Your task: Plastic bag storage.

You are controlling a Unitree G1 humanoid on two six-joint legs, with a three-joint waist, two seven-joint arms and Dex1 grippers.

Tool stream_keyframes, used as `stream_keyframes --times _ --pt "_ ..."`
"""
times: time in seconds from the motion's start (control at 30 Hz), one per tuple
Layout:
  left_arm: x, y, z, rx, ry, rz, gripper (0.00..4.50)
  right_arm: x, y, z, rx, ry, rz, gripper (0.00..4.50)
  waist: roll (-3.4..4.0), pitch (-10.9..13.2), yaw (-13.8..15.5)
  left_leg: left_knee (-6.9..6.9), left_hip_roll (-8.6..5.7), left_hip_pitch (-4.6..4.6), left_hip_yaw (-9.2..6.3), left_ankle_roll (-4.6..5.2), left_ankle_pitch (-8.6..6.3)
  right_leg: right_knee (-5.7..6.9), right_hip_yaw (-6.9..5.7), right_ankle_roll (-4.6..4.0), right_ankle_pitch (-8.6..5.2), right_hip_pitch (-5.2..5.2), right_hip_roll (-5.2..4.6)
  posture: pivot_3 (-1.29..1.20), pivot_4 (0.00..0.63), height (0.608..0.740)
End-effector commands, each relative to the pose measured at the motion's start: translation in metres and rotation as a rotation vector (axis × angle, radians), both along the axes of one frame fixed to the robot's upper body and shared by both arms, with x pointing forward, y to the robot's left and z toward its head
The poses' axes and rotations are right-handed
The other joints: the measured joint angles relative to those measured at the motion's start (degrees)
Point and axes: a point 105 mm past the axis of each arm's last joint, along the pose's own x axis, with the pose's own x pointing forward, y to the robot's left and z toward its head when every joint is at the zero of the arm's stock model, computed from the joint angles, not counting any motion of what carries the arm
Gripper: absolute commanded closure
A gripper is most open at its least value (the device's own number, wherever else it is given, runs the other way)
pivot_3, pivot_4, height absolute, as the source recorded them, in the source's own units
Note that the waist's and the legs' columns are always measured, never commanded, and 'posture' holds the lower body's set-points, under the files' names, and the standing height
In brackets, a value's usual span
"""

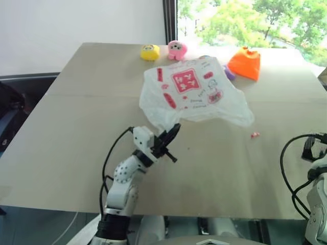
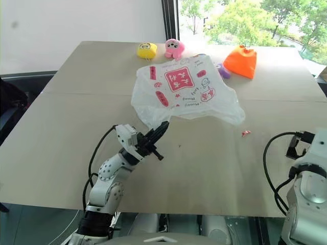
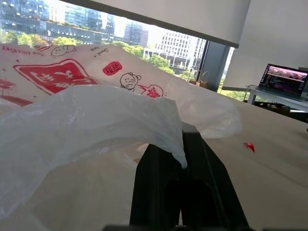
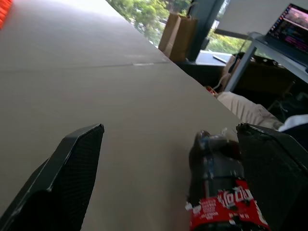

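My left pincer (image 1: pixel 171 137) is clamped shut on the near corner of the plastic bag (image 1: pixel 191 92), the thin film pinched between its two black fingers and draped over them. The rest of the bag lies spread and puffed on the surface (image 1: pixel 76 138), stretching from my grip toward one o'clock, its red square logo facing up. My right pincer (image 4: pixel 168 163) stands wide apart over the surface's right edge with nothing between its fingers; a dark bottle with a red label (image 4: pixel 219 192) sits just beside one finger.

Beyond the bag, at twelve o'clock, sit a yellow toy (image 1: pixel 149 52) and a pink toy (image 1: pixel 177 49); the orange pouch (image 1: pixel 245 63) is at one o'clock, near the bag's far edge.

I judge storage barely begun: one corner is gripped, but the bag is neither folded nor gathered, and nothing has gone into any pouch yet.
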Motion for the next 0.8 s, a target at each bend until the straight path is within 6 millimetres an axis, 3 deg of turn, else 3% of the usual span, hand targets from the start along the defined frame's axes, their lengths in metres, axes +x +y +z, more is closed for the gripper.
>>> stream_keyframes --times 0.03,0.57,0.8 --pt "-0.006 -0.002 0.01 -0.004 -0.044 -0.004 4.5 -0.014 -0.013 0.003 0.022 0.034 -0.113 0.04 0.0 0.0 -0.02 0.0 0.0 0.0 -0.01 0.0 0.0 0.0 0.01 0.0 0.0 0.0 0.0 0.0 0.15 0.74" --pt "-0.005 0.004 0.015 0.008 -0.065 0.027 4.5 -0.023 -0.043 -0.024 0.197 0.172 -0.269 0.04 0.02 -0.01 -0.02 -0.01 -0.02 -0.06 -0.06 0.02 -0.01 -0.04 0.07 0.0 0.0 0.0 0.0 0.0 0.15 0.74" --pt "-0.004 0.003 0.016 0.012 -0.067 0.028 4.5 -0.018 -0.042 -0.032 0.318 0.143 -0.283 0.04 0.03 -0.02 -0.1 -0.01 -0.02 -0.05 -0.09 0.02 -0.01 -0.02 0.05 -0.01 0.0 0.0 0.01 0.0 0.15 0.74"
